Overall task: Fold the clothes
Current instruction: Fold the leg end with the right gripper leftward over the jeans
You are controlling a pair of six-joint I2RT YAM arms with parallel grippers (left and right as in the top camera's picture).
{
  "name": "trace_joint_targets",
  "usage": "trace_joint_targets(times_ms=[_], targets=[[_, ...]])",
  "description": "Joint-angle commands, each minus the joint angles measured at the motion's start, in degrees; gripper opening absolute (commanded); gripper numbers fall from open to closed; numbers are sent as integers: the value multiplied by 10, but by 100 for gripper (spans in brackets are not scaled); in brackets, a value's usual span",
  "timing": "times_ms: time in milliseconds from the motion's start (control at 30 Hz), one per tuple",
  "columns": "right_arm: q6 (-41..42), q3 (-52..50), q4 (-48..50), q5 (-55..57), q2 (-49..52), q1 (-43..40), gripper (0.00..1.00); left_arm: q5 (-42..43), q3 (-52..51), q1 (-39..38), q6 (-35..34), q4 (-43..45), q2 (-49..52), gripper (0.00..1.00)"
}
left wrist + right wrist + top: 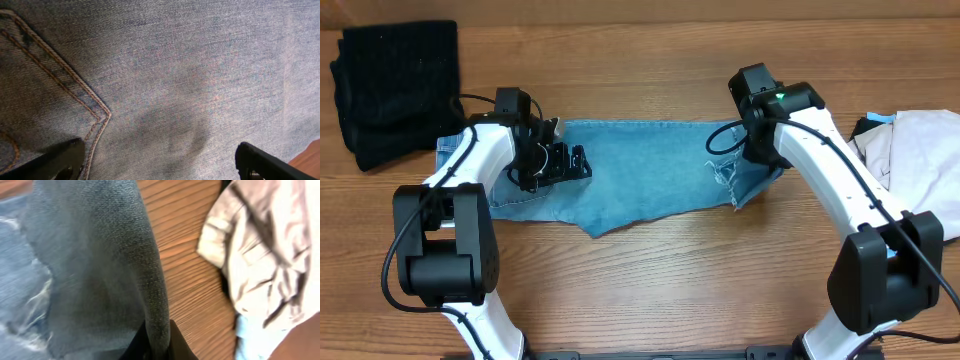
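The light blue jeans [640,175] lie folded lengthways across the middle of the table, frayed hem to the right. My left gripper [558,163] is open, hovering low over the waist end; the left wrist view shows its fingers [157,160] spread over denim [190,75] beside a stitched back pocket [55,75]. My right gripper [752,142] is shut on a fold of the jeans near the frayed hem; the right wrist view shows the jaws [159,342] pinching a raised ridge of denim [110,255].
A black garment [395,90] lies folded at the back left. A beige garment [915,160] lies heaped at the right edge, over something pale blue, and shows in the right wrist view [265,255]. Bare wood table [670,290] lies in front.
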Motion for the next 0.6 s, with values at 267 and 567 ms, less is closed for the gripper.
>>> trace_joint_targets(times_ms=[267, 567], targets=[[-1, 18, 2, 94, -26, 110, 4, -47, -22, 4, 13, -22, 43, 100], [0, 5, 52, 16, -25, 223, 4, -47, 22, 5, 13, -87, 42, 100]])
